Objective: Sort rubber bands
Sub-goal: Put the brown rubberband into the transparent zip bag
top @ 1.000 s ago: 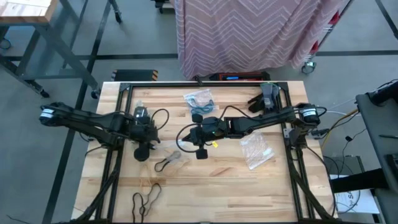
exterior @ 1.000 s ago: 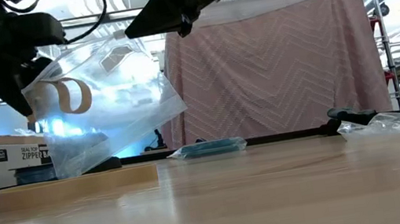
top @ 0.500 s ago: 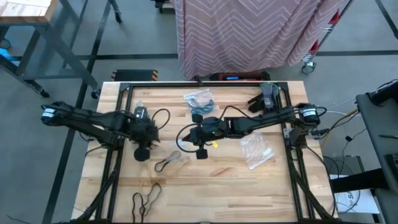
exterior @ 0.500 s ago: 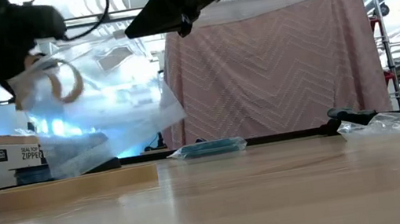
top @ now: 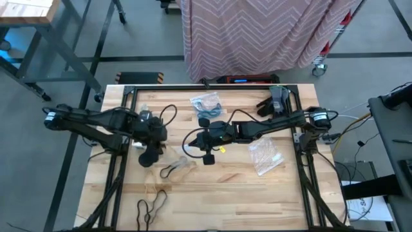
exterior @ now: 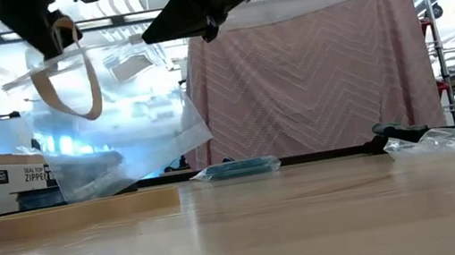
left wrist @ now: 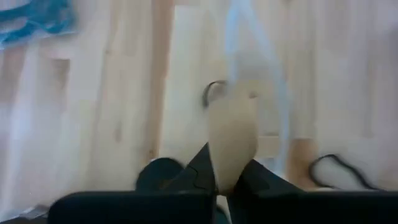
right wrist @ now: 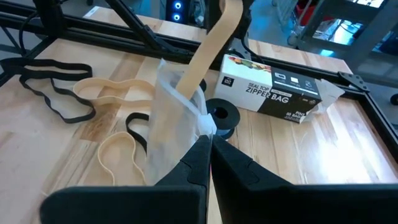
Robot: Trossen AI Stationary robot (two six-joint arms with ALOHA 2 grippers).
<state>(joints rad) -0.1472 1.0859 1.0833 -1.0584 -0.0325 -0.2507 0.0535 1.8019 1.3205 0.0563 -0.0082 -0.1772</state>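
Your left tool (exterior: 49, 23) is pinched on a tan rubber band (exterior: 67, 79) that hangs straight down over the clear plastic bag (exterior: 131, 115). Your right tool (right wrist: 208, 140) is clamped on the bag's edge, holding it up mid-table, just right of the band.

Two matte-black jointed arms, left arm (top: 96, 122) and right arm (top: 270, 125), slim tubular links with chunkier joint housings. Black cables loop off each wrist. Pale label rings at the shoulders; small yellow mark under the right wrist.
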